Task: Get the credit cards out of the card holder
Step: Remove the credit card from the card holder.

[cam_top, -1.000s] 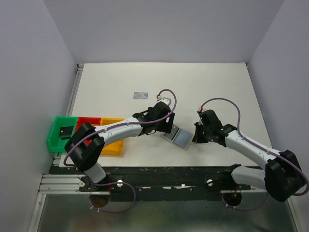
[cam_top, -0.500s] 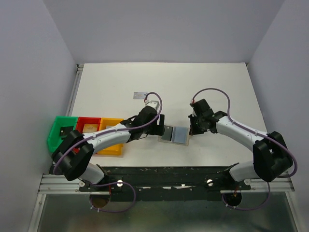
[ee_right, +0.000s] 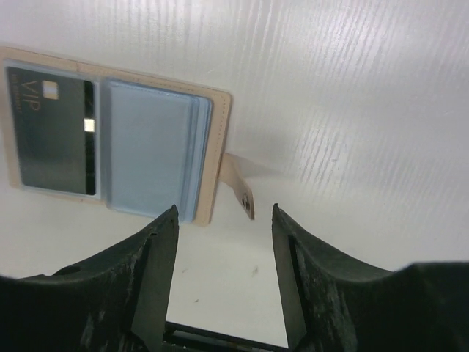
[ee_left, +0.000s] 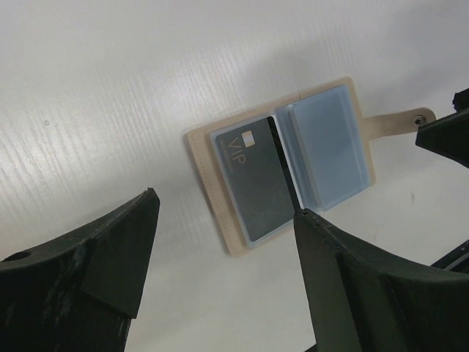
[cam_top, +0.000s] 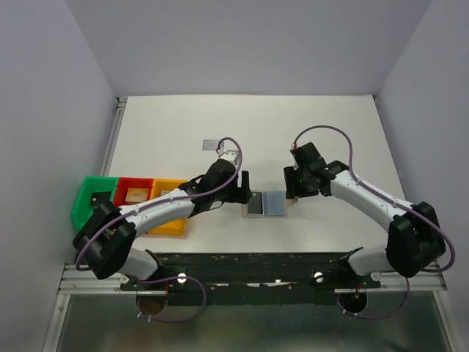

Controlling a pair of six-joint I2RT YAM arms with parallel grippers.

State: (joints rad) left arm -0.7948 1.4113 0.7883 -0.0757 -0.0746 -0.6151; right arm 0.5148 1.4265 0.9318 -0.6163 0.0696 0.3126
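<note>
The card holder (cam_top: pixel 265 204) lies open and flat on the table, tan border around two blue-grey panels. A dark credit card (ee_left: pixel 253 183) marked VIP sits in its left panel; the right panel (ee_left: pixel 326 147) shows only blue-grey sleeves. The tan tab (ee_right: pixel 240 187) sticks out on the right. My left gripper (ee_left: pixel 226 204) hovers open over the holder's left edge. Just right of the holder, my right gripper (ee_right: pixel 224 209) is open, its fingertips either side of the tab's end with a gap on both sides. A silver-grey credit card (cam_top: pixel 213 144) lies on the table farther back.
Green (cam_top: pixel 91 213), red (cam_top: pixel 132 183) and yellow (cam_top: pixel 170 224) bins stand in a row at the table's left near edge. A small black chunky object (cam_top: pixel 96 199) is in the green bin. Grey walls enclose the table on three sides.
My right gripper has gone from shut to open, and the tab is no longer pinched. The holder, tilted a second ago, now lies flat. My right arm shifted slightly back.
</note>
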